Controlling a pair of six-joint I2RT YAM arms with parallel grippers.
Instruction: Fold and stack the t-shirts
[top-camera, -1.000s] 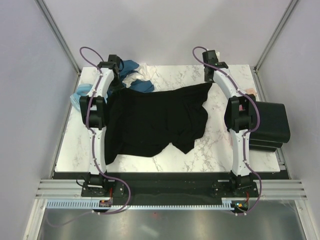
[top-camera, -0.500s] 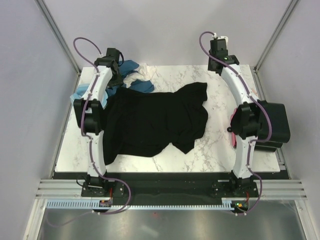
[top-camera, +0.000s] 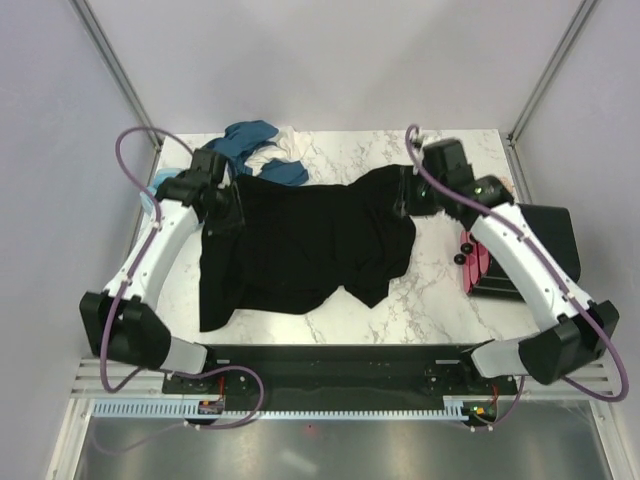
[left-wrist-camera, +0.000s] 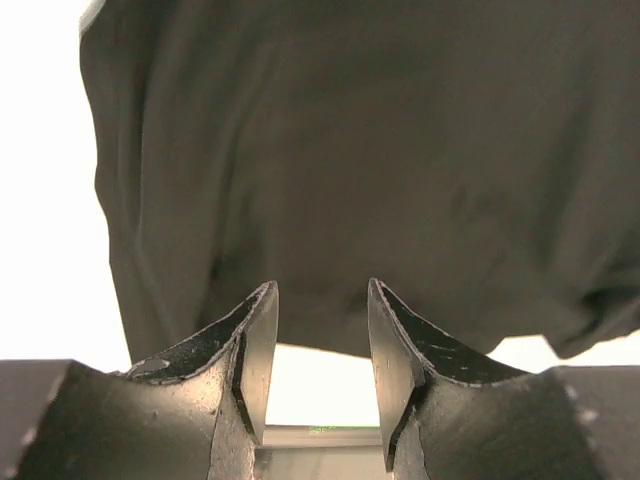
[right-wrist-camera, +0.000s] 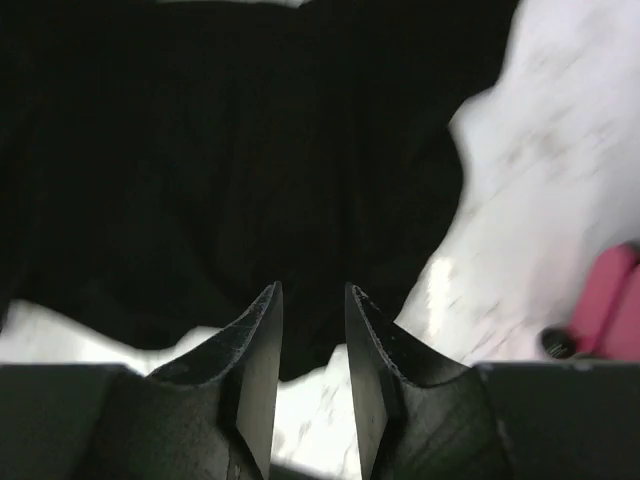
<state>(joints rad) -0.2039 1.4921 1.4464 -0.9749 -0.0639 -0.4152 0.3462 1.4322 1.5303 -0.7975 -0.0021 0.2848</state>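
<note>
A black t-shirt lies spread and rumpled across the middle of the table; it also fills the left wrist view and the right wrist view. My left gripper hovers over its far left corner, open, with black cloth and bright table showing between the fingers. My right gripper hangs over the far right corner, open too and holding nothing. More t-shirts sit bunched at the back left: teal-blue, white and light blue.
A black box with a pink-red, knobbed front sits at the table's right edge. The marble tabletop shows bare between the shirt and that box. Grey walls close in on both sides.
Both grippers have opened and let go of the black shirt's far corners, which dropped onto the table. Both arms have swung up and outward, their wrists coming nearer from the far edge.
</note>
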